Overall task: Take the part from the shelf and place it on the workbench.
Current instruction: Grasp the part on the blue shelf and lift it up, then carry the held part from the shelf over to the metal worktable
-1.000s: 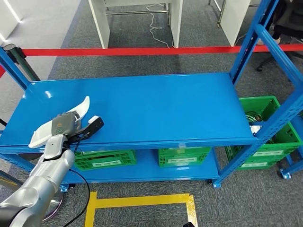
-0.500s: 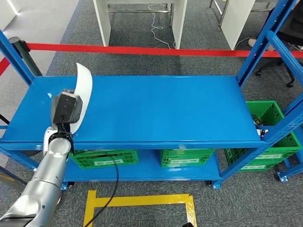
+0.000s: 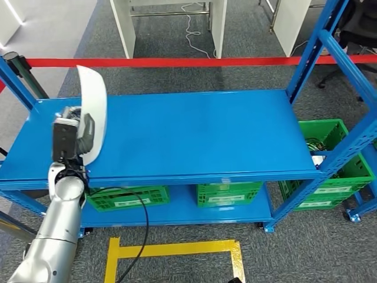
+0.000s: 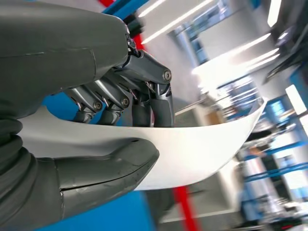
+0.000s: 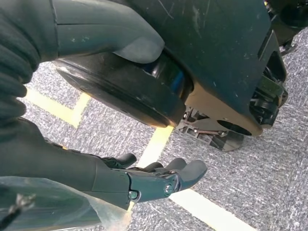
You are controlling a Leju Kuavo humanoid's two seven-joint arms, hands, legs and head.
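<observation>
Left hand (image 3: pixel 73 137) grips the curved white plastic part (image 3: pixel 94 112), now raised upright off the blue metal shelf (image 3: pixel 195 135) where it lay flat; carry to desk remains.

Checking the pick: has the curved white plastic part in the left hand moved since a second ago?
Yes. The curved white plastic part, held by the left hand, has swung from flat on the blue metal shelf to upright above it.
</observation>
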